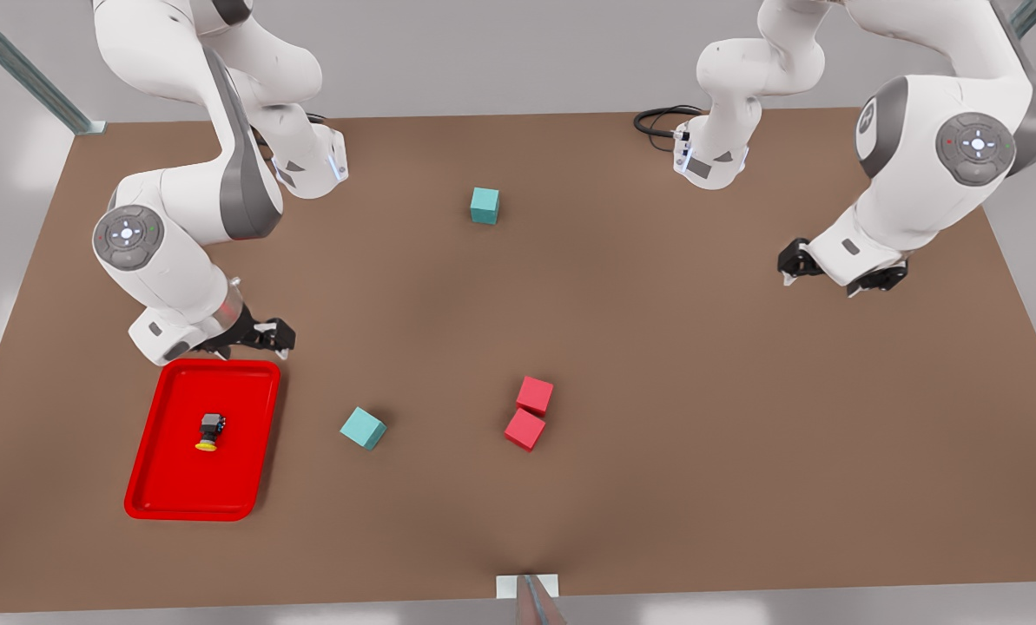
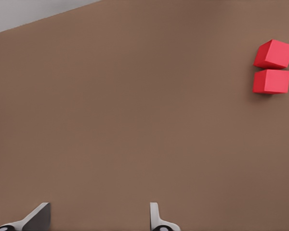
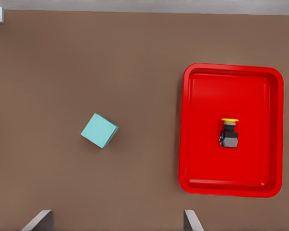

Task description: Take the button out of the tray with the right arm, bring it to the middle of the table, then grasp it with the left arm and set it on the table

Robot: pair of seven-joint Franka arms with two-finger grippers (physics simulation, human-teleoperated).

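Observation:
The button [image 1: 210,431] lies on its side in the red tray [image 1: 170,473] at the front view's left, yellow cap toward the table's near edge. In the right wrist view the button [image 3: 229,133] rests near the middle of the tray [image 3: 207,159]. My right gripper [image 1: 253,347] hovers just beyond the tray's far rim, open, holding nothing; its fingertips [image 3: 42,219] show wide apart. My left gripper [image 1: 834,276] waits over bare table [image 1: 700,365] at the front view's right, open and holding nothing, its fingertips [image 2: 38,215] spread above the brown surface.
A teal cube [image 1: 363,428] sits just right of the tray, and shows beside it [image 3: 99,130] from the right wrist. Another teal cube [image 1: 485,206] lies farther back. Two touching red cubes [image 1: 535,395] [image 2: 271,81] sit near the table's middle. A black cable [image 1: 656,120] coils at the far edge.

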